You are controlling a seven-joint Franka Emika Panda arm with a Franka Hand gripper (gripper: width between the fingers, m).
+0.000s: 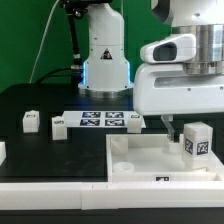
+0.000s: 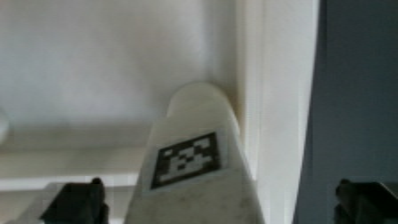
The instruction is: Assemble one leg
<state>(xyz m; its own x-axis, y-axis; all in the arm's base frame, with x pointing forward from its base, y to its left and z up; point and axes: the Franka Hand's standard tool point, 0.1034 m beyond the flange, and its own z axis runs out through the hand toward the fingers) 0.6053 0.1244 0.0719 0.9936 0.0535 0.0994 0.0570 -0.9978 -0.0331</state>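
Leg [image 1: 197, 139] seen upright inside tray [image 1: 135, 158], at about 3 o'clock of it, against the wall on the exterior view's right, directly under gripper [image 1: 178, 128]. Fingers [image 2: 77, 201] spread wide either side of the leg [image 2: 192, 150], not touching it. Three other legs [image 1: 31, 121] [image 1: 58, 124] [image 1: 134, 121] standing around marker board [image 1: 100, 121], well clear at 10 to 12 o'clock of the tray.

Smooth matt white plastic leg [image 1: 196, 139]
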